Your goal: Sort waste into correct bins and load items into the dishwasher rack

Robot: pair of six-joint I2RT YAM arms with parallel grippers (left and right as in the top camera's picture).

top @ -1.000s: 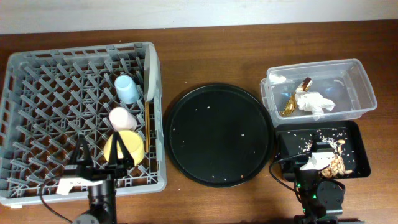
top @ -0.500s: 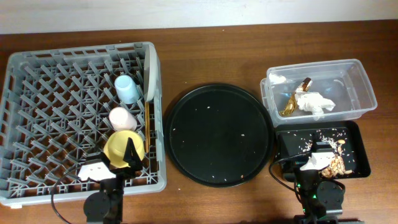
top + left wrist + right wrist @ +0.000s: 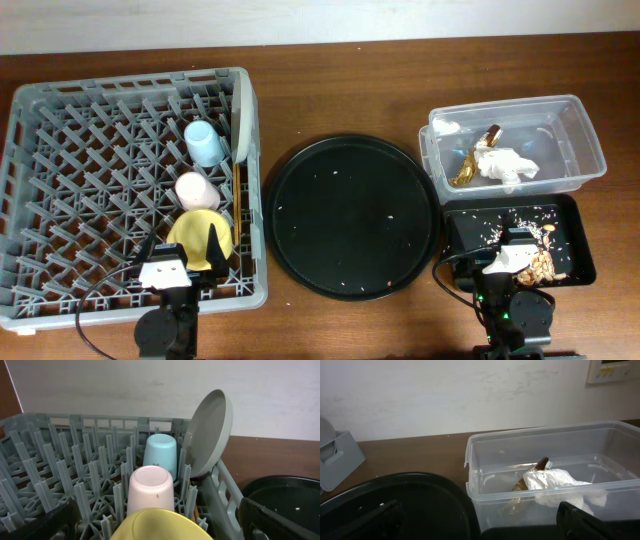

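Left fingers (image 3: 280, 520) spread wide, flanking the yellow bowl (image 3: 160, 525).

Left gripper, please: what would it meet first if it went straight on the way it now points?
Most likely the yellow bowl, which lies directly ahead of the open left gripper. The pink cup stands just beyond it. Exact depth is unclear.

two cups (image 3: 204, 142) (image 3: 195, 190), one bowl (image 3: 195, 238), one plate (image 3: 243, 120), one rack (image 3: 60, 150), two bins (image 3: 578, 135) (image 3: 468, 226)
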